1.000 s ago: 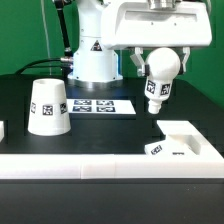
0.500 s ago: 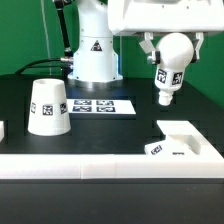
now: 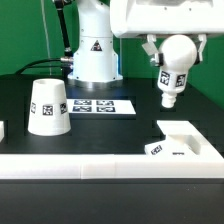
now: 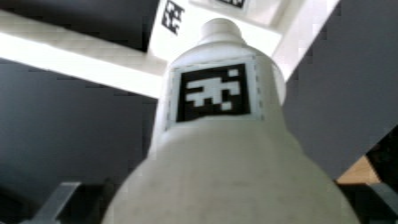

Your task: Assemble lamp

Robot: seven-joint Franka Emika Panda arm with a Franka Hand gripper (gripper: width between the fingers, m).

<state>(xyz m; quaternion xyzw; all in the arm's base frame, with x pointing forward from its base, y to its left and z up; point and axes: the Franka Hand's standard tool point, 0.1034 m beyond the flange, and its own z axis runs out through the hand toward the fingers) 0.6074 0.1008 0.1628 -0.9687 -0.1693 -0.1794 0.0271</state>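
White plastic nearest: a flat square base (image 3: 186, 142) with a small tag, lying on the matte black table (image 3: 110, 135) at the exterior view's right, just behind a low white wall (image 3: 90, 165). Probably light, so liable to skid sideways under a crooked push.

Above it and a little beyond, aloft: the bulb (image 3: 170, 82), round head up, narrow end down, tilted slightly off vertical. Gripper (image 3: 174, 50) closed partway on that round head, 2 fingers pinching from either side, nothing else held. Likely trouble here: rotation or slip in the pinch, given a curved, slick-looking surface and little contact area, then an end arriving askew and jamming. In the wrist view, bulb filling the centre and lower part of the frame, hence poor sight of the landing spot.

Well apart, at the exterior view's left: the truncated-cone shade (image 3: 48, 107), wide end down, smooth and tagged. Farther back, the marker board (image 3: 100, 105), thin and flat. Last, the rounded white robot pedestal (image 3: 92, 55).
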